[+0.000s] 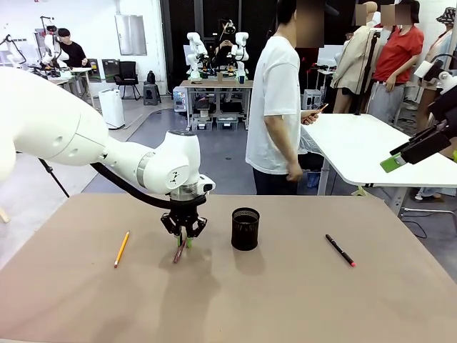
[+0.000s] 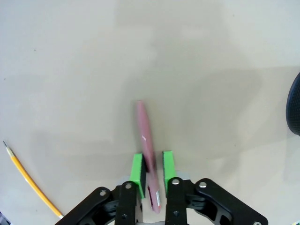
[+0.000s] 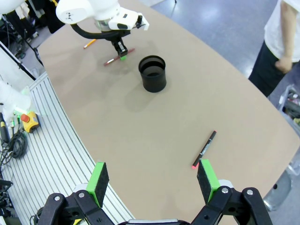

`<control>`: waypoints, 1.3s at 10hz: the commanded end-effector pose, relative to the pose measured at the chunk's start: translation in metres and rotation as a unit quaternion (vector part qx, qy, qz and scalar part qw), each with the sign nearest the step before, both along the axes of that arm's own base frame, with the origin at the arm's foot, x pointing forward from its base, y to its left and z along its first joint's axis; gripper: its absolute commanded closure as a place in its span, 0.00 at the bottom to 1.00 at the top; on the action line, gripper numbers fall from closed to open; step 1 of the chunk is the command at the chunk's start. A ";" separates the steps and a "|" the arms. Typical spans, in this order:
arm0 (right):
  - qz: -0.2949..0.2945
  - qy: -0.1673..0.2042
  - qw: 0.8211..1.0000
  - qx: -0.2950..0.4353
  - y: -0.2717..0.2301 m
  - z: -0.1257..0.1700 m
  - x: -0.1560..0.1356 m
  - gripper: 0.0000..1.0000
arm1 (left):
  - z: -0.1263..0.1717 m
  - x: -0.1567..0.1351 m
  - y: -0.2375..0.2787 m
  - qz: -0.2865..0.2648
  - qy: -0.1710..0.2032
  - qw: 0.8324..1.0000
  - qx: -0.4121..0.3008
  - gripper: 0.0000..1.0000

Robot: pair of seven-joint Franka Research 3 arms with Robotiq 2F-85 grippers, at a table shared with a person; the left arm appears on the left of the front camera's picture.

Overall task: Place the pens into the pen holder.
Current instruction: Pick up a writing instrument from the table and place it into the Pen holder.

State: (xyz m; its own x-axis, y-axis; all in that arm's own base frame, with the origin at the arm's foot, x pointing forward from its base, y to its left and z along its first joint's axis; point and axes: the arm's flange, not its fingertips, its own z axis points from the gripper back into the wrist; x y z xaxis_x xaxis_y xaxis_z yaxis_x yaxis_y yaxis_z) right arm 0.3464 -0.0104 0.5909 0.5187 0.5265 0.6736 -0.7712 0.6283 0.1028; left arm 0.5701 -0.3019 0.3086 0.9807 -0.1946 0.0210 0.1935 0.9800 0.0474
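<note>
While upright, pen holder (image 1: 245, 229), pens (image 1: 340, 250) outside

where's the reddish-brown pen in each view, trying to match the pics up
front view: reddish-brown pen left of centre, at the left gripper, left of the pen holder.
left wrist view: pen lower centre, between the green fingers.
right wrist view: pen near the top, left of centre.
shared landmark: the pen holder.
</note>
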 end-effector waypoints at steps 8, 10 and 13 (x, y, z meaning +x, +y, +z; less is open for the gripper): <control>0.007 -0.004 1.000 0.011 0.000 0.001 0.002 0.00 | 0.053 -0.046 0.044 -0.115 0.008 0.967 -0.226 1.00; 0.007 -0.004 1.000 0.011 0.000 0.001 0.002 0.00 | 0.079 -0.061 0.064 -0.221 -0.023 0.918 -0.330 1.00; 0.007 -0.004 1.000 0.011 0.000 0.001 0.002 0.00 | 0.090 -0.068 0.081 -0.316 -0.139 0.836 -0.425 1.00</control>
State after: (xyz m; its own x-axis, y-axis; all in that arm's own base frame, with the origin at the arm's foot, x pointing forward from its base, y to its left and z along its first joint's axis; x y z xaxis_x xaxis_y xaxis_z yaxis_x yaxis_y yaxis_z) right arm 0.3465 -0.0102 0.5907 0.5191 0.5270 0.6729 -0.7713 0.6281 0.1031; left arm 0.5165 -0.2433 0.4182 0.7052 -0.4577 0.5414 0.7059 0.5248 -0.4758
